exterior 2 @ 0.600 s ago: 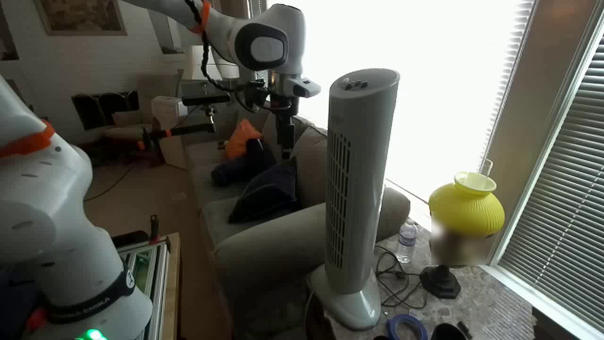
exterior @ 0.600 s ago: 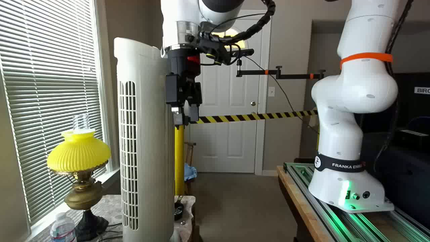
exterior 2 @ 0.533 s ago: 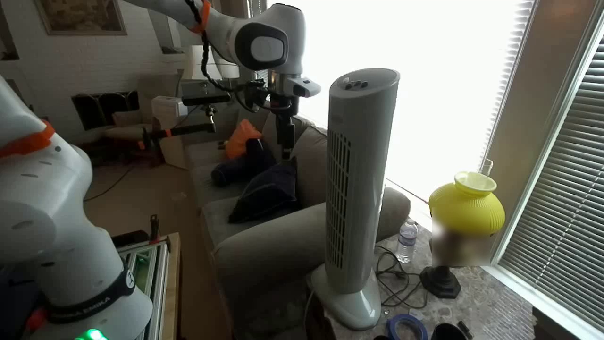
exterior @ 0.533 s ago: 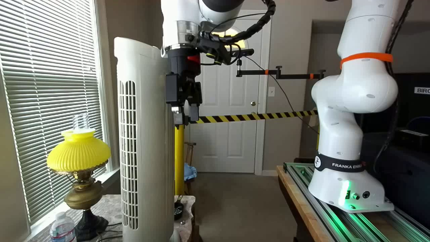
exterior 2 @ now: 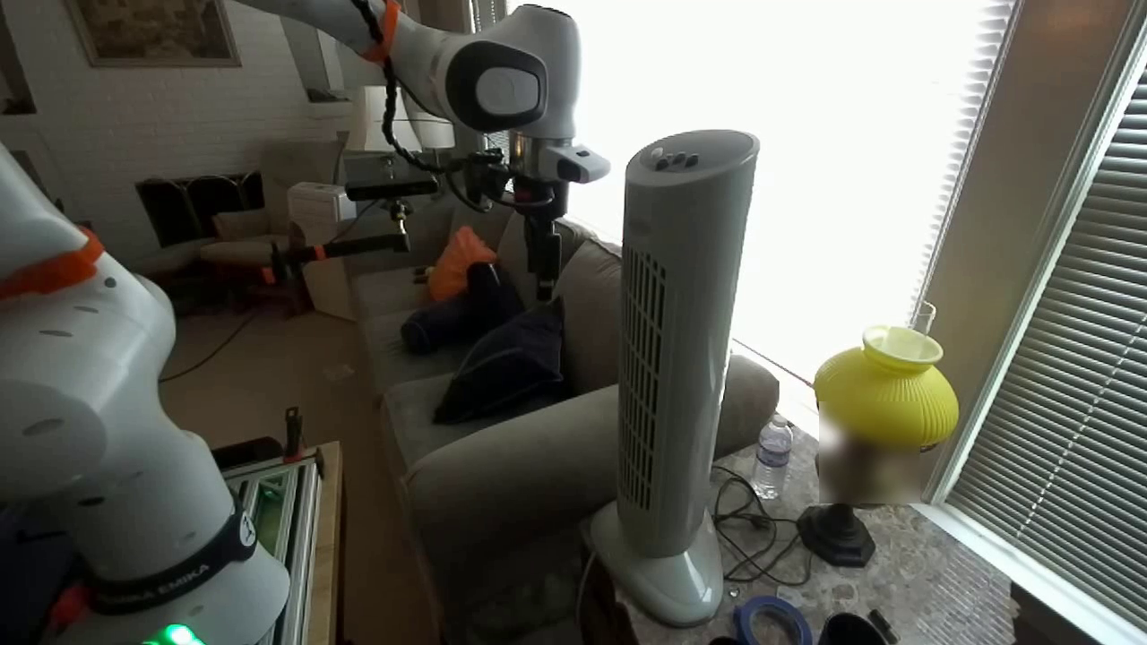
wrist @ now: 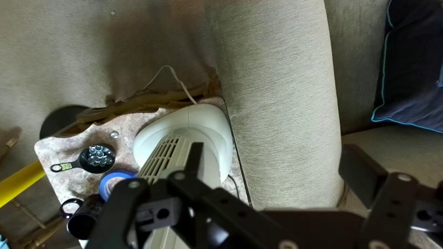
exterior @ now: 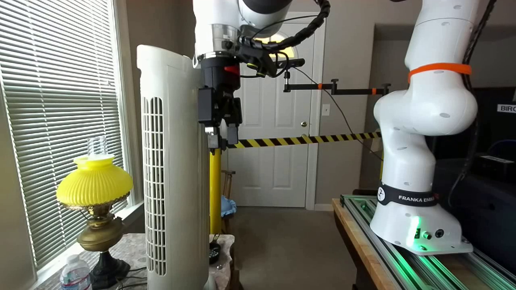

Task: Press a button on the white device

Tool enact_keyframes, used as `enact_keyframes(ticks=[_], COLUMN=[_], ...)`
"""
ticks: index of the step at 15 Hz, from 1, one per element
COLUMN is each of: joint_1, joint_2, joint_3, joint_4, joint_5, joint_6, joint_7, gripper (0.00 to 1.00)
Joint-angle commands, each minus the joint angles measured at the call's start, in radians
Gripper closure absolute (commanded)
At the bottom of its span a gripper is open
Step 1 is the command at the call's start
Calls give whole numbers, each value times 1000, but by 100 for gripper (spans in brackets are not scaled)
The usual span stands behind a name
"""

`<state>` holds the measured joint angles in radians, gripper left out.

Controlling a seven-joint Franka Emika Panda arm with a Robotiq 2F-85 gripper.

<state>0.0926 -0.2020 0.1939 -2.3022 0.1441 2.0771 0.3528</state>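
The window (exterior 2: 806, 161) is very bright, and the grey-beige sofa (exterior 2: 515, 457) stands just beside the stone-patterned counter (exterior 2: 950, 564). On this counter, the white tower fan (exterior 2: 681, 358) is standing upright. In an exterior view, from the fan, the yellow-shaded lamp (exterior 2: 887, 399) is at four o'clock; the pincer (exterior 2: 545, 290) is at ten o'clock, apart from the fan, its fingers (wrist: 361, 171) spread widely.

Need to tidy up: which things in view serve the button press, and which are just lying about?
For the job: white tower fan; controls on its top; open jaws.
Lying about: yellow-shaded lamp; water bottle; blue ring; black scoop of clear beads.
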Motion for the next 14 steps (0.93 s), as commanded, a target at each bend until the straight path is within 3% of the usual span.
enact_keyframes(ticks=[1, 3, 8, 14], joint_1=[5, 6, -16, -53], joint_2=[-49, -85, -150, -144], joint_3=[-4, 0, 10, -8], joint_4=[39, 67, 202, 384], joint_5=[-24, -20, -31, -14], joint_6=[-43, -67, -295, -470], joint_7=[57, 89, 211, 297], gripper=[0, 0, 0, 0])
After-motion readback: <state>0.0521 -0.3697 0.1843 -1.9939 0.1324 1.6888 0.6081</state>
